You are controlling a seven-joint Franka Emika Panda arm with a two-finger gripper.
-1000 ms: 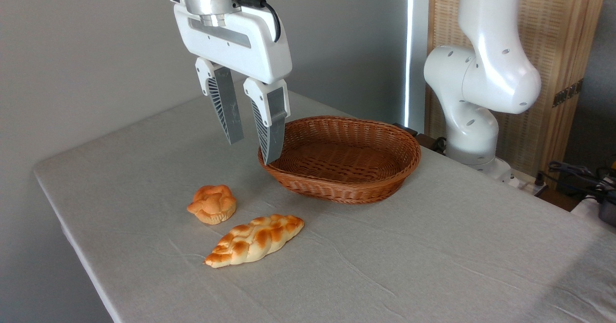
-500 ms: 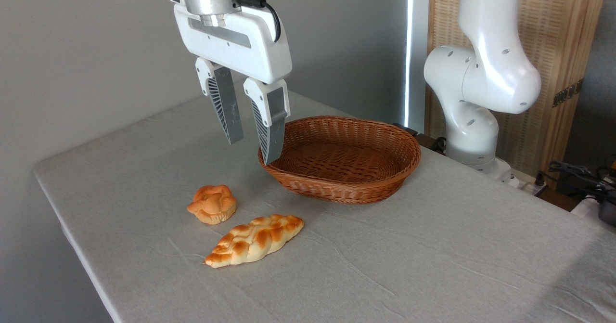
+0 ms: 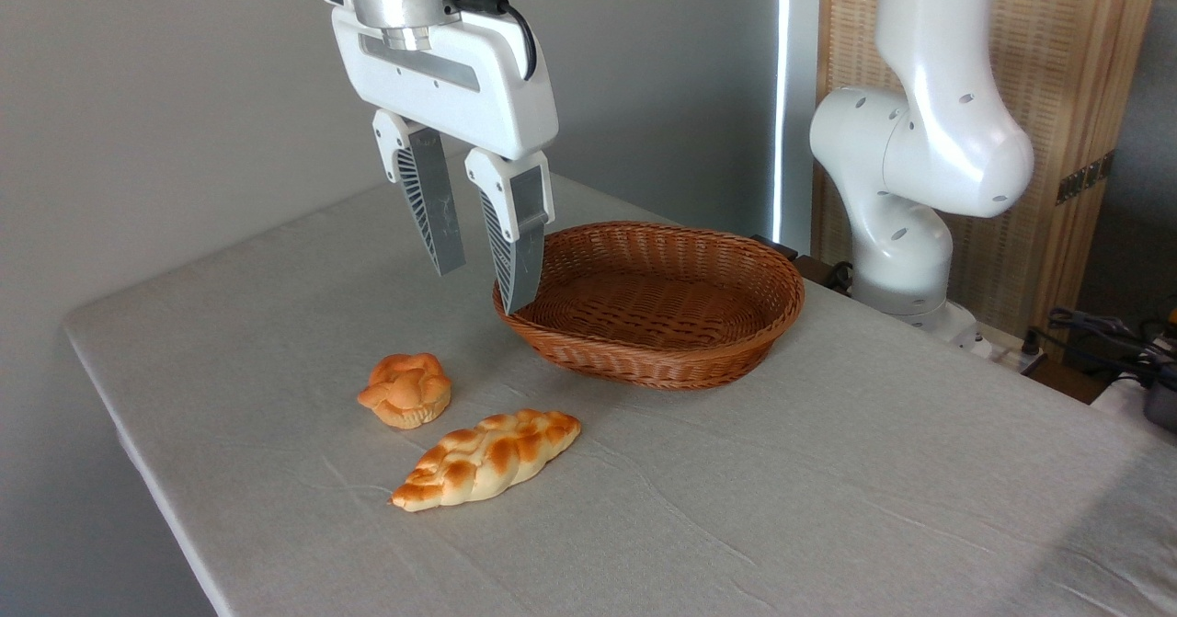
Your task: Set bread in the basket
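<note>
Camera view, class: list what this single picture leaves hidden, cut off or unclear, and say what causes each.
1. Reddish-brown oval wicker basket: the left part of its rim sits behind one grey finger of the white end effector.
2. White robot arm: its upper links are cut off by the top edge.
3. Small round knotted golden bun: its far side and underside face away.
4. Dark cables: cut off by the right edge.

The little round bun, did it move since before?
No. The bun sits in the same spot on the table, just as far from the braided loaf and the basket.
</note>
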